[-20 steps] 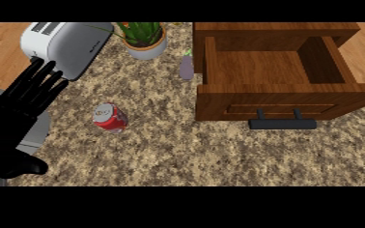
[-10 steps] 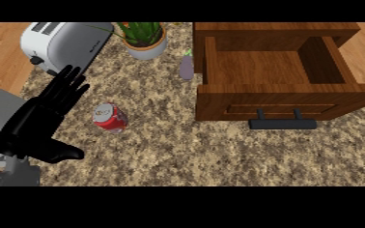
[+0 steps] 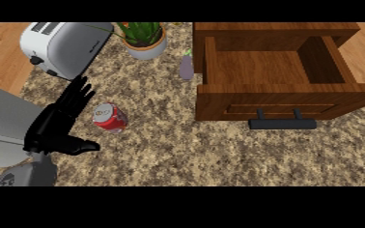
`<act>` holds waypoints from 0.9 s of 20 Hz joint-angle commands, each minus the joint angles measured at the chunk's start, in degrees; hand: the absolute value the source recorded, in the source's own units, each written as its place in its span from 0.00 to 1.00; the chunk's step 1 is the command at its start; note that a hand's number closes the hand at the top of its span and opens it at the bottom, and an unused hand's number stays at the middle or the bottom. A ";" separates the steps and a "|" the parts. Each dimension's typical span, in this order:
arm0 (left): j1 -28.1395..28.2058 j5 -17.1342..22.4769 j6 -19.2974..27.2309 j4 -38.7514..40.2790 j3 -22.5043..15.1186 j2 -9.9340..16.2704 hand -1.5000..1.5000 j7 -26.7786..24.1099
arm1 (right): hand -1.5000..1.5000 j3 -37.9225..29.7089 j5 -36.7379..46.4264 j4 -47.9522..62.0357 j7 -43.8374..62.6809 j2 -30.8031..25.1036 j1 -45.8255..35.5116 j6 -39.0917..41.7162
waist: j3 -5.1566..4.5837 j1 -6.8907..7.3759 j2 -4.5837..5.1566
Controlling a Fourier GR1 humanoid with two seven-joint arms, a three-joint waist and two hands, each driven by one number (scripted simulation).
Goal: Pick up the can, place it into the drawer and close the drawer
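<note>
A red can (image 3: 110, 118) stands upright on the speckled counter, left of centre. My left hand (image 3: 53, 125) is just to the left of it, with straight fingers pointing up the view and the thumb stretched out to the right below the can; it is open and holds nothing. There is a small gap between the hand and the can. A wooden drawer (image 3: 271, 104) stands pulled open at the right, its inside bare, with a black handle (image 3: 282, 123) on its front. My right hand does not show.
A silver toaster (image 3: 64, 46) stands at the back left, close behind my fingertips. A potted plant (image 3: 145, 46) sits beside it. A small purple eggplant (image 3: 186, 66) lies against the drawer's left side. Bare counter stretches between the can and the drawer.
My left hand has moved rightward across the counter from the left edge and now stands close beside the can. The can and the drawer have not moved.
</note>
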 commanded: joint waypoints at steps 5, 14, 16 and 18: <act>-4.74 -4.30 -0.78 14.81 2.59 1.95 0.00 -10.39 | 0.00 -1.75 -0.78 -2.69 1.12 2.52 1.80 2.98 | 0.00 -0.22 0.01; -5.64 -6.47 -3.73 26.51 2.97 3.98 0.00 -17.01 | 0.00 -4.41 -2.34 -1.38 5.73 -0.56 -3.45 1.70 | 0.01 0.16 -0.01; -5.32 -9.72 -2.47 32.32 1.66 1.21 0.00 -25.11 | 0.00 -4.58 -1.35 -2.06 3.44 1.90 -0.97 3.82 | 0.00 -0.13 0.03; -9.12 -8.91 -4.00 37.58 3.32 3.84 0.00 -25.27 | 0.00 -5.06 -2.31 -2.38 4.87 2.18 -2.06 2.91 | 0.00 -0.13 0.03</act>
